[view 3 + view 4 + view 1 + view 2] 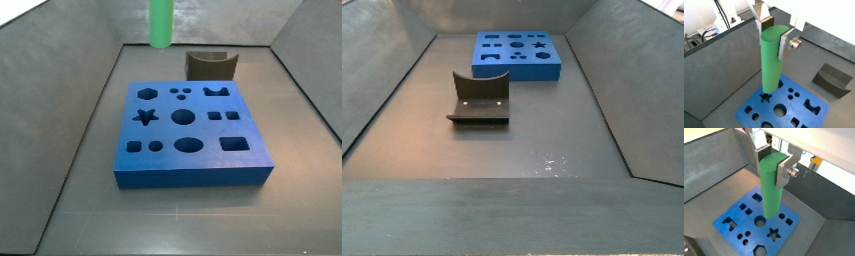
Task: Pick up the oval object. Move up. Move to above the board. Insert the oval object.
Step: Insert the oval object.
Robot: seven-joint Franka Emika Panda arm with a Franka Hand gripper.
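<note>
Gripping the green peg [771,60] near its top, the gripper [776,40] hangs above the blue board [754,107], its silver fingers [785,170] closed on the peg's sides in both wrist views; the peg stands upright, its lower end clear of the holes. In a side view the peg [160,24] shows above the board's [187,170] far edge; the dark block [480,97] sits on the floor, apart from the board [543,68].

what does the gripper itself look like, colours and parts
In both wrist views the gripper has flat silver metal plate fingers, one fastened with a round silver bolt. Above them sit white housing pieces and silver metal parts. The dark pads are visible against the peg. The arm's white base shows in one wrist view.
</note>
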